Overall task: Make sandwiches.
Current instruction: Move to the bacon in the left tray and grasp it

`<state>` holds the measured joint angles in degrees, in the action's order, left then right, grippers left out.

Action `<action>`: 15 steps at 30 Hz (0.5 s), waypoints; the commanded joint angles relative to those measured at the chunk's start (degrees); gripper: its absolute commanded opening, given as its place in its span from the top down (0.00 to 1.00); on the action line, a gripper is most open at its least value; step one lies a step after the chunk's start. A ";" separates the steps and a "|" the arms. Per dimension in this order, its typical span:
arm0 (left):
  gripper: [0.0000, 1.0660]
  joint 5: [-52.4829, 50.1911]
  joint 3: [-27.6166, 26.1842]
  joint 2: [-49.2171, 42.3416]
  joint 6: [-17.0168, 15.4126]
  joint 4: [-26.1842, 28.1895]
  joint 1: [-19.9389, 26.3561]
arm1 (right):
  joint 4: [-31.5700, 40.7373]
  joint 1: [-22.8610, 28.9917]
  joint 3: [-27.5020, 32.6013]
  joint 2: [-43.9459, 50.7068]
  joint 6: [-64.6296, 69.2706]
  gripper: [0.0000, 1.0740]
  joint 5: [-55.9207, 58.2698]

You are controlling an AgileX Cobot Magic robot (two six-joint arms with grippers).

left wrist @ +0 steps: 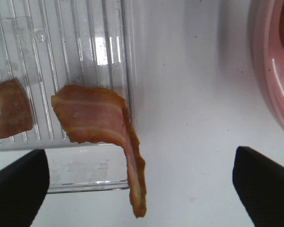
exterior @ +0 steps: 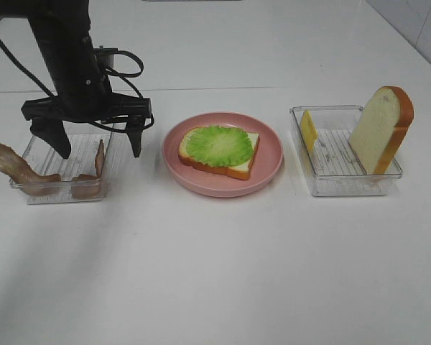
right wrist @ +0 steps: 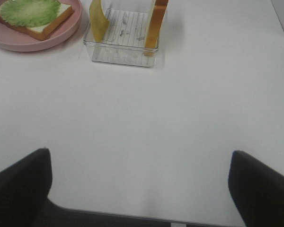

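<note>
On the pink plate [exterior: 267, 167] lies a bread slice [exterior: 238, 167] topped with a green lettuce leaf [exterior: 218, 144]. My left gripper [exterior: 97, 144] hangs open over the left clear tray [exterior: 57, 192], its fingers straddling a bacon strip [exterior: 99, 158] draped over the tray's right wall. The left wrist view shows that bacon strip [left wrist: 99, 123] between the spread fingertips [left wrist: 16, 184]. A second bacon strip [exterior: 14, 169] hangs over the tray's left edge. The right tray [exterior: 341, 183] holds an upright bread slice [exterior: 381, 129] and a yellow cheese slice [exterior: 308, 129]. My right gripper [right wrist: 142, 189] is open over bare table.
The white table [exterior: 223, 273] carries the two trays and the plate in a row. The plate's rim [left wrist: 274, 85] sits a short way from the bacon tray. The right wrist view shows the tray [right wrist: 120, 52], cheese [right wrist: 97, 21] and bread [right wrist: 154, 28] far ahead.
</note>
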<state>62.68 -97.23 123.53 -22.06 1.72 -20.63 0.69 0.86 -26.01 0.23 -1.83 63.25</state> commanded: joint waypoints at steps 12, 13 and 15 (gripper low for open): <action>0.19 -1.20 0.40 1.38 -0.34 1.83 0.00 | 0.29 -0.23 0.06 1.95 0.11 0.08 -0.11; 0.25 -0.80 0.40 1.55 -0.46 1.89 0.00 | 0.29 -0.23 0.06 1.95 0.11 0.08 -0.11; 0.33 -0.74 0.40 1.55 -1.20 1.89 0.00 | 0.29 -0.23 0.06 1.95 0.11 0.08 -0.11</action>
<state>61.42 -97.23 124.73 -22.29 3.15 -20.63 0.69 0.86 -26.01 0.23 -1.83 63.25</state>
